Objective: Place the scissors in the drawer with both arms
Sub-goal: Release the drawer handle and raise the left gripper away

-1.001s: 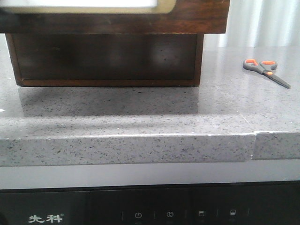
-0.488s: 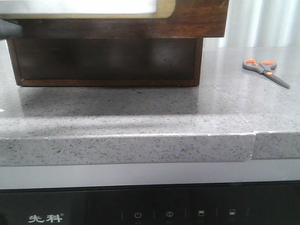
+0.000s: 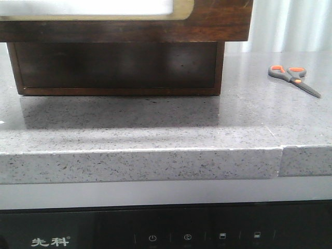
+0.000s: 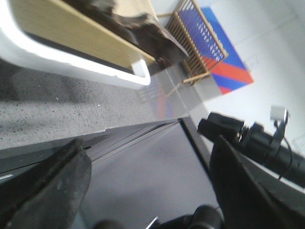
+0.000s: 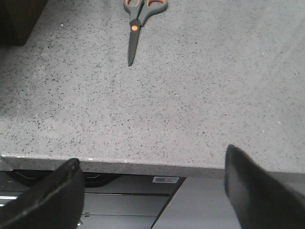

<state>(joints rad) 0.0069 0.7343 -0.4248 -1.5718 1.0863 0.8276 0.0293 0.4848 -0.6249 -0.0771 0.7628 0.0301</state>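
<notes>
The scissors point(image 3: 293, 79) lie flat on the grey counter at the right, handles with orange-lined loops to the left, blades pointing right. In the right wrist view the scissors point(image 5: 138, 19) lie far ahead of my right gripper point(image 5: 150, 191), which is open and empty, off the counter's front edge. The drawer point(image 3: 218, 21) shows its dark wooden front and rounded frame at the top of the front view. My left gripper point(image 4: 147, 191) is open and empty, below the counter edge, with the drawer front point(image 4: 71, 43) ahead. Neither gripper shows in the front view.
The dark wooden cabinet body point(image 3: 116, 67) stands on the counter point(image 3: 155, 119) under the drawer front. A seam point(image 3: 280, 155) splits the counter's front edge. A black appliance panel point(image 3: 155, 233) sits below. A black arm point(image 4: 257, 138) shows in the left wrist view.
A dark shape at the left edge against the drawer front half a second ago is gone from the front view. The drawer front has shifted slightly down in the view. The scissors have not moved.
</notes>
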